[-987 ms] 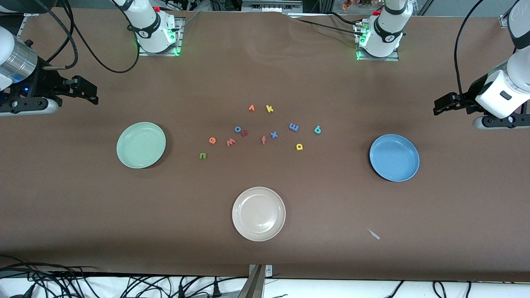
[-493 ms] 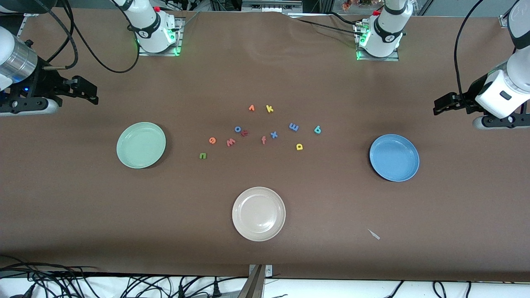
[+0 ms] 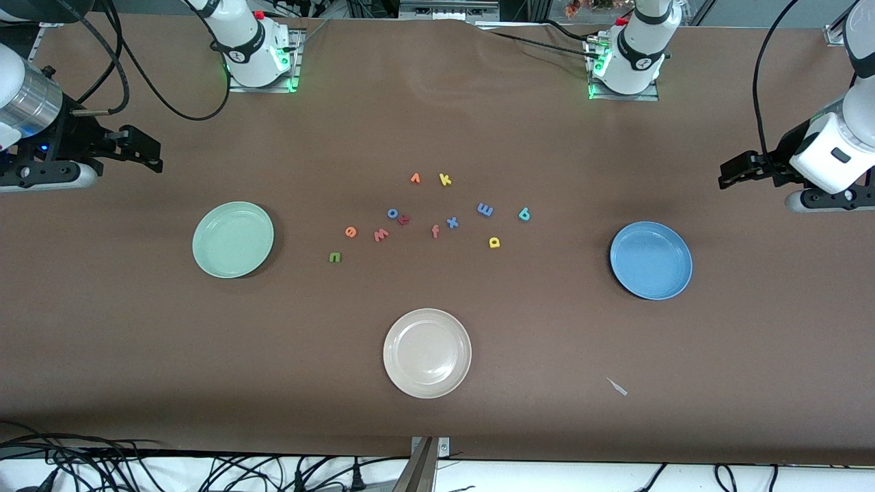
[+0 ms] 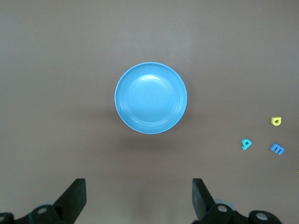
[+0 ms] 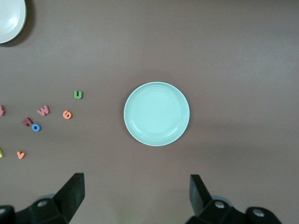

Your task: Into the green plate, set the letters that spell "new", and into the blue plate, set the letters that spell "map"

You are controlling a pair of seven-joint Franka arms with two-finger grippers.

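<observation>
The dark green "n" (image 3: 335, 257), orange "e" (image 3: 351, 232) and red-pink "w" (image 3: 381, 236) lie loose on the brown table (image 3: 478, 328), clustered between the cream-white plate (image 3: 427, 353) and the robots' bases, toward the right arm's end of the scatter. The "n" is the one nearest the green plate (image 3: 233, 239), which holds nothing and sits farther from the front camera than the cream-white plate, toward the right arm's end.

The blue "m" (image 3: 485, 210), the teal looped letter (image 3: 524, 214) and the yellow looped letter (image 3: 494, 242) lie toward the left arm's end of the scatter, also farther from the camera than the cream-white plate. The blue plate (image 3: 651, 260) holds nothing and sits toward the left arm's end, well apart from these letters.

Among the scatter are a blue "o" (image 3: 392, 213) touching a dark red letter (image 3: 404, 219) whose shape I cannot read, a reddish "f" (image 3: 435, 231), a blue "x" (image 3: 452, 222), an orange "v" (image 3: 415, 179) and a yellow "k" (image 3: 445, 180). A small pale scrap (image 3: 617, 387) lies nearer the camera than the cream-white plate, toward the left arm's end.

The left gripper (image 4: 138, 197) hangs above the blue plate's end of the table, jaws spread wide and holding nothing. The right gripper (image 5: 136, 195) hangs above the green plate's end, jaws likewise wide and holding nothing.
</observation>
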